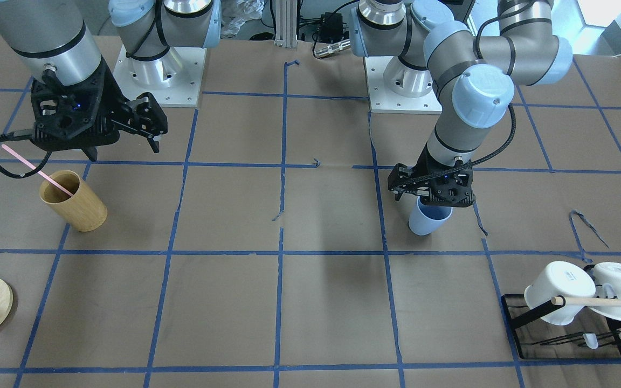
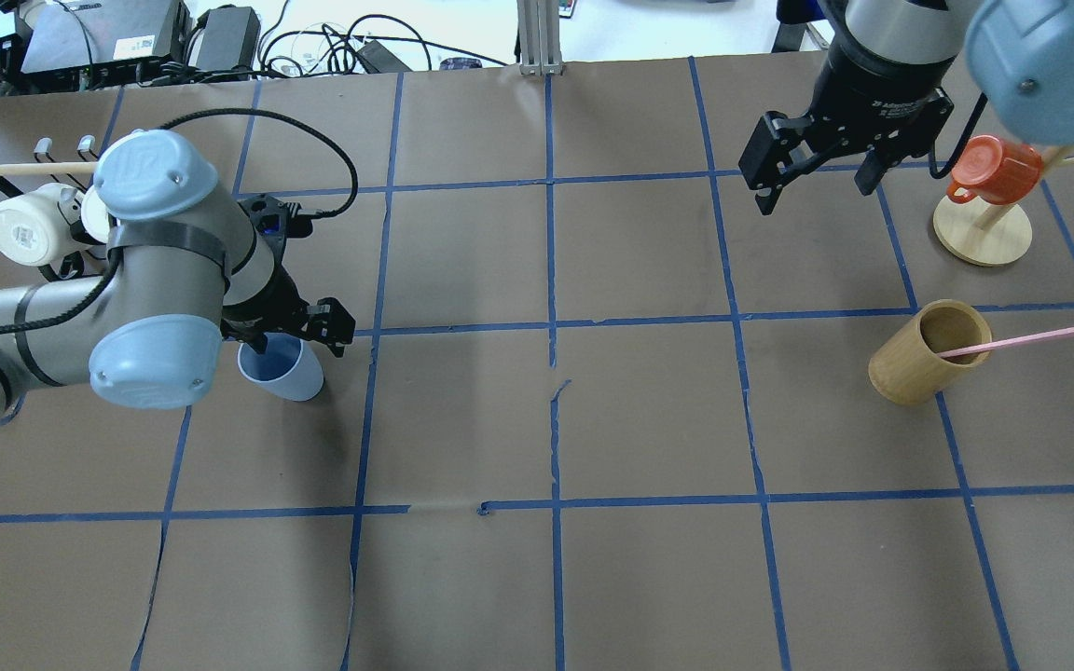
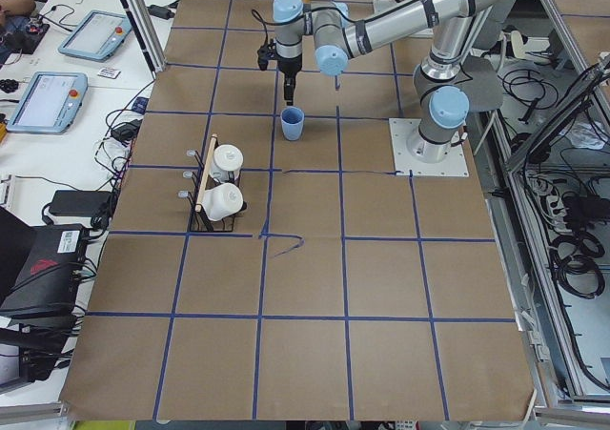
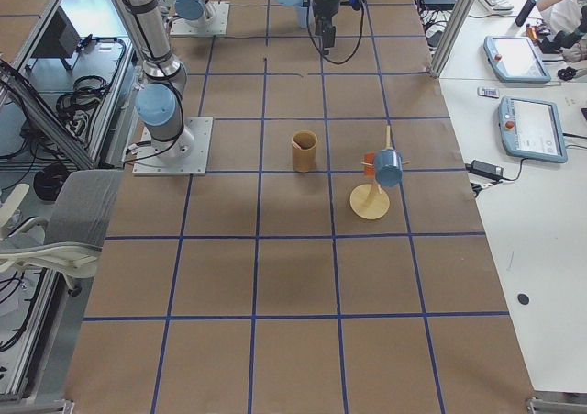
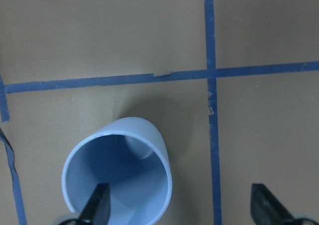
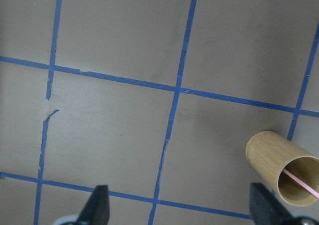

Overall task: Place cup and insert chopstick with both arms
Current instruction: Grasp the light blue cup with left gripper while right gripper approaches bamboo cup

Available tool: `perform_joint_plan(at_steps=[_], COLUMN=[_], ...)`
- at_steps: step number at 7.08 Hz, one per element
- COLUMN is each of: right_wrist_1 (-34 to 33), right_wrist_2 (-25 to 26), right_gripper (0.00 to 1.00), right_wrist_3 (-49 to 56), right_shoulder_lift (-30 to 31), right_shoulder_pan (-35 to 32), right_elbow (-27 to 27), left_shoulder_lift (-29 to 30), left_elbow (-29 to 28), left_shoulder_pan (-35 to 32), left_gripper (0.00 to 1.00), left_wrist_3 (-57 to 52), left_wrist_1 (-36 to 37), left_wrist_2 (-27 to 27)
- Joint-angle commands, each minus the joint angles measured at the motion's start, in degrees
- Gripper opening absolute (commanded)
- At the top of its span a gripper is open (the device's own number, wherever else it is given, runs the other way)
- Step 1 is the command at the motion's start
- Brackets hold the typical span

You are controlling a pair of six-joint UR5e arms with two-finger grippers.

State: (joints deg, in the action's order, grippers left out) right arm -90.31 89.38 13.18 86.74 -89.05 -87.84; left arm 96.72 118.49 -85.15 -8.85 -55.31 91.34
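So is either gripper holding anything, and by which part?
Nothing is held. The left gripper is open over the blue cup, not closed on it; the right gripper is open and empty.

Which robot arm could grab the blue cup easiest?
The left, probably. The left fingers are open right above the blue cup, one over its inside. The right fingers are open too, but far away, near the wooden cup with the pink chopstick.
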Motion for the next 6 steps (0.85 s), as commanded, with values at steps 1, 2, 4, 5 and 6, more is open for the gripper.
perform_joint_plan(at_steps=[1,2,4,5,6], right_wrist_1=[0.2,0.2,-0.1,-0.2,-1.5], right_wrist_2=[0.2,0.5,7.8,7.2,5.4], right_gripper=[1.0,1.0,0.99,0.97,0.94], right_wrist_3=[12.7,22.6,36.5,41.6,43.1], right_shoulder_lift=[0.0,0.4,2.3,2.4,2.5], right_shoulder_pan=[4.4,6.7,13.1,17.6,22.7], right_elbow=[-0.8,-1.6,-4.1,-5.7,-8.6], left_shoulder_lift=[2.0,2.0,2.2,2.7,3.7], left_elbow=[1.6,1.6,-0.2,-2.3,-4.2], left_shoulder_pan=[0.2,0.1,0.1,-0.5,-2.6], left_gripper=[0.0,0.0,0.0,0.0,0.0], left_wrist_3=[-0.9,-0.9,-0.2,1.8,7.6], left_wrist_1=[2.7,2.8,2.8,2.2,2.3], left_wrist_2=[0.1,0.3,0.4,0.2,-0.5])
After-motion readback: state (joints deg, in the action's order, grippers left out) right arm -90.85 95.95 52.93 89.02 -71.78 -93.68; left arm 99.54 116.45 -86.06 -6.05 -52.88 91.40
